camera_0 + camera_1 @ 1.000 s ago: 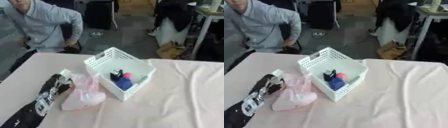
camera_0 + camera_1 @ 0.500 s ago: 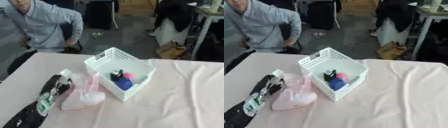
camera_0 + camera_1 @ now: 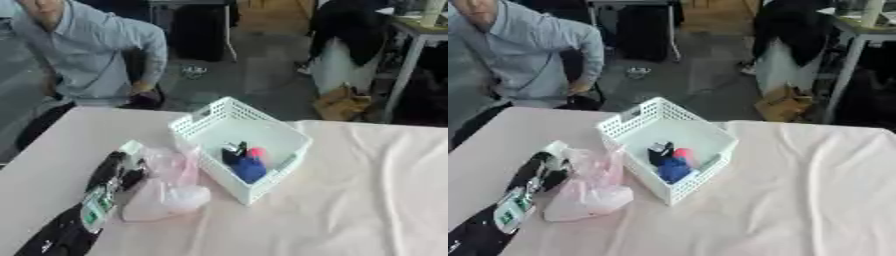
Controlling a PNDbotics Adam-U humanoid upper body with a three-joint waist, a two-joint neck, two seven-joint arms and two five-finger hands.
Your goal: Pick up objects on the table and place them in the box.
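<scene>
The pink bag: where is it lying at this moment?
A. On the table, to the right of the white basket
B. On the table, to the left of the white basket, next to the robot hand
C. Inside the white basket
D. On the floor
B: the pink bag lies on the table just left of the white basket, with the left robot hand touching its left side.

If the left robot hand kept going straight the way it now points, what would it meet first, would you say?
Likely the crumpled pink plastic bag: the left robot hand points toward the far edge of the pink-clothed table, with the bag right at its fingertips; depth is unclear.
</scene>
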